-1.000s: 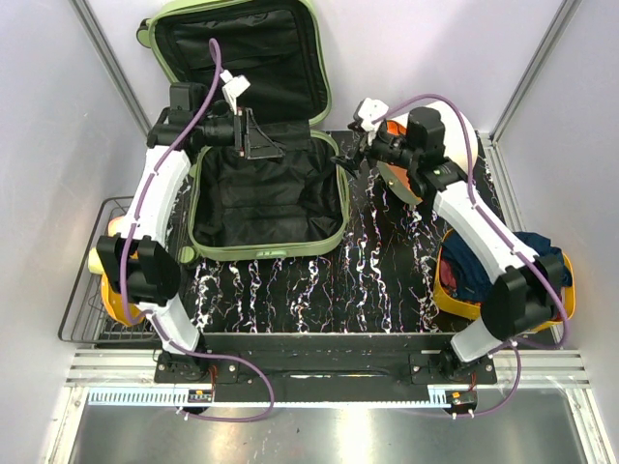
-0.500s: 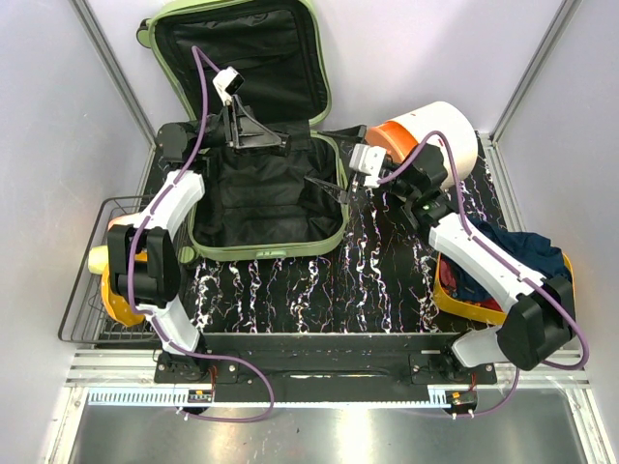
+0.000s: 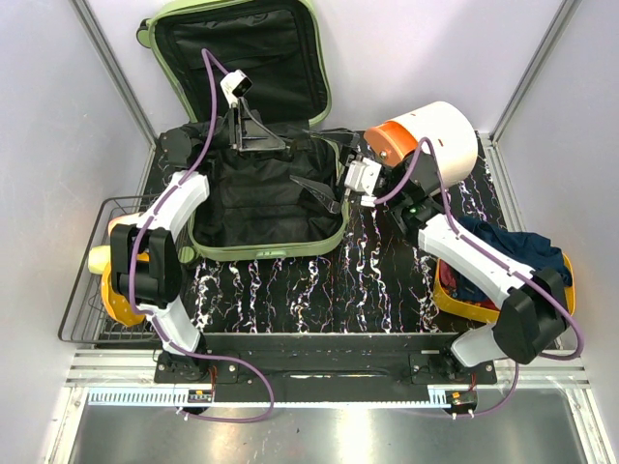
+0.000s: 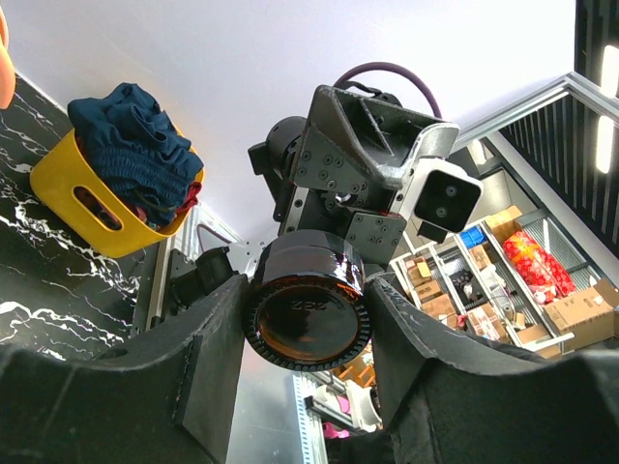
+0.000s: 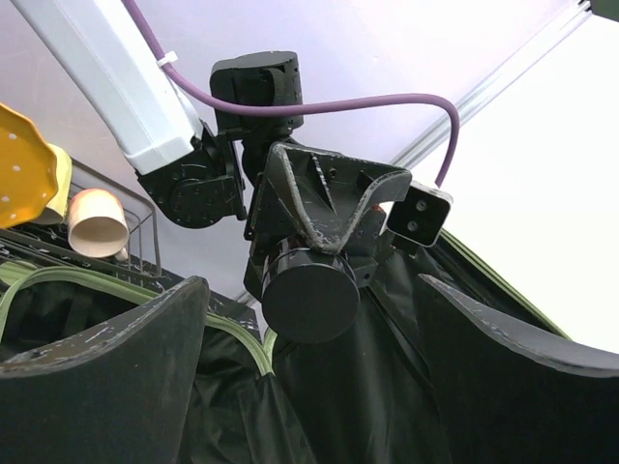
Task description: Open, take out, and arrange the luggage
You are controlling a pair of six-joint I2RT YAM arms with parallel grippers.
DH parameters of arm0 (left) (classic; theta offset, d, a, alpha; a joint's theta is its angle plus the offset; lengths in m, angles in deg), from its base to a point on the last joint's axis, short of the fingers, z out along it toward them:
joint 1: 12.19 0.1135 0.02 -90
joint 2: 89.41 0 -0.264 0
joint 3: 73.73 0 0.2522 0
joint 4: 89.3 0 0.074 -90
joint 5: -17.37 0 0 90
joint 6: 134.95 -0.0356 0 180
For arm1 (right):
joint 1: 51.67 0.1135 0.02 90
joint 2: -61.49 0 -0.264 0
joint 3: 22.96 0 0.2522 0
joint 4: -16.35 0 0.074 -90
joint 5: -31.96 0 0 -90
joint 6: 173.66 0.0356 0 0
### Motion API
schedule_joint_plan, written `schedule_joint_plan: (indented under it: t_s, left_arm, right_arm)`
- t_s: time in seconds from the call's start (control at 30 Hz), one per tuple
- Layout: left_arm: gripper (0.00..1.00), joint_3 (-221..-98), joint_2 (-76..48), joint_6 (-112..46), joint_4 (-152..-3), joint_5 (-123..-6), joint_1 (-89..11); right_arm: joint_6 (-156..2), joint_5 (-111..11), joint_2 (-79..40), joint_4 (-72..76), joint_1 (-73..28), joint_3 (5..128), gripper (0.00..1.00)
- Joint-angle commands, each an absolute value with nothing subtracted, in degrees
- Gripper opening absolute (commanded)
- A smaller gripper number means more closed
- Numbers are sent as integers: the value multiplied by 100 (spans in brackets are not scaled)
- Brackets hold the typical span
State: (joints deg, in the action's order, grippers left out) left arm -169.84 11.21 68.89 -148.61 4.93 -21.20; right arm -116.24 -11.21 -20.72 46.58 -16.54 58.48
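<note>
— Where is the luggage [image 3: 251, 208] lying?
— It is lying open at the back left of the table [image 3: 319, 280].
— What are my grippers doing?
— Your left gripper [image 3: 253, 137] is squeezing a brown bottle [image 4: 305, 314] above the luggage. Your right gripper [image 3: 315, 190] is gaping wide near it, holding nothing.
— How am I doing this well?
— You are likely passing the bottle across. Be sliding the right fingers [image 5: 106, 387] around it slowly. Only be letting go on the left once the right is gripping tight.
</note>
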Motion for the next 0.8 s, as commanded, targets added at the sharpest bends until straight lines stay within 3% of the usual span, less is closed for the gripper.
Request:
schedule_joint_plan:
  t_s: [0.0,0.33,0.77]
  left_arm:
    - [0,-17002,859,7283,-17107,454,-2203]
    - [0,-17002,780,7283,-17107,498,-2326]
    - [0,-16984,736,7291,-17107,533,-2449]
  right_arm:
    - [-11759,-891,-2147,5014,-1590,5936,92]
    - [-11855,-838,-2288,5067,-1581,6024,76]
    - [-12163,-979,-2271,4716,-1581,6015,69]
